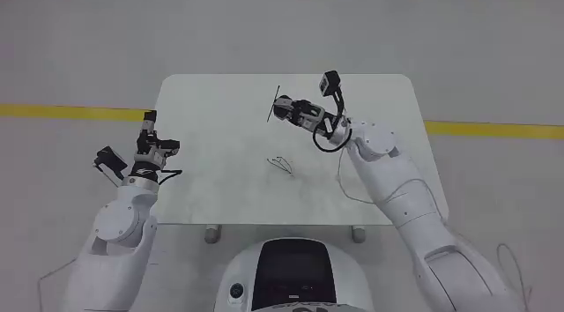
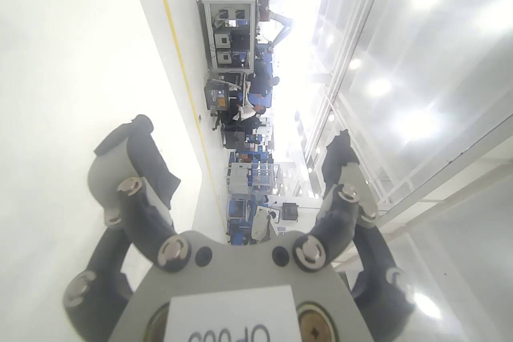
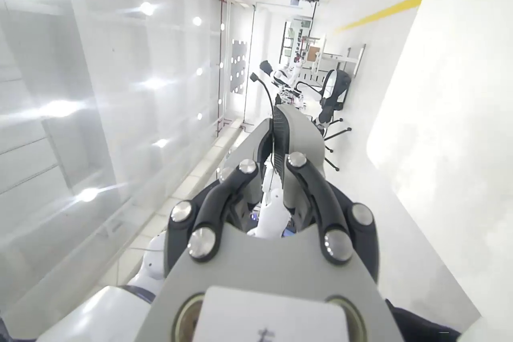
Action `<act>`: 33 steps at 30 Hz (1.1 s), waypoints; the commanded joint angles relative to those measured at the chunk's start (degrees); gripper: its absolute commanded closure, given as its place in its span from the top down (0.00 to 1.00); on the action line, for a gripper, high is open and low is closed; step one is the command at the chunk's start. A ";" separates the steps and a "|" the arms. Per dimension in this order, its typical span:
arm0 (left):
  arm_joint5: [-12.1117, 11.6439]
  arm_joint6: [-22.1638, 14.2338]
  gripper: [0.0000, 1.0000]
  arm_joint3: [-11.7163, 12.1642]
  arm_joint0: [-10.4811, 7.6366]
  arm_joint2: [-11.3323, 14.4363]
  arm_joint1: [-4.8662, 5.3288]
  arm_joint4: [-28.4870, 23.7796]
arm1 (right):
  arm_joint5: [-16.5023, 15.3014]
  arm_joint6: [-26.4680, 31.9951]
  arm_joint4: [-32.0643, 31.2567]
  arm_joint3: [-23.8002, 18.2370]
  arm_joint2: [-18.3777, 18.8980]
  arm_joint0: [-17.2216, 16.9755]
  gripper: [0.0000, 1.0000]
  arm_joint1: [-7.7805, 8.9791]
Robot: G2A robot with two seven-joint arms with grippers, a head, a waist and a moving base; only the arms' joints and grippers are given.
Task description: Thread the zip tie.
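A thin black zip tie (image 1: 274, 102) stands nearly upright above the middle-back of the white table (image 1: 220, 136), held by my right gripper (image 1: 282, 110). In the right wrist view the fingers of that gripper (image 3: 276, 117) are pressed together on the zip tie (image 3: 265, 95), whose free end curves away past the fingertips. My left gripper (image 1: 148, 120) hovers at the table's left edge. In the left wrist view it (image 2: 240, 147) is open with nothing between its fingers (image 2: 138, 147).
A small loose bundle of dark zip ties (image 1: 282, 164) lies on the table near the middle, towards the front. The tabletop (image 2: 60, 39) spreads beside the left gripper, and its rounded corner (image 3: 441, 79) lies beside the right gripper.
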 commanded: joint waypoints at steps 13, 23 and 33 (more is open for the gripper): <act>0.00 0.00 1.00 0.00 0.00 0.00 0.00 0.00 | -0.03 0.23 -0.04 -0.02 0.02 -0.01 0.00 0.01; -9.65 2.40 1.00 -4.24 3.67 3.47 0.45 30.66 | 3.43 -8.55 -3.62 -5.59 -0.56 -3.31 0.00 0.28; -10.27 7.89 1.00 -4.52 4.06 6.28 0.24 43.73 | 5.77 -12.42 -4.45 -7.21 -1.15 -4.27 0.00 0.20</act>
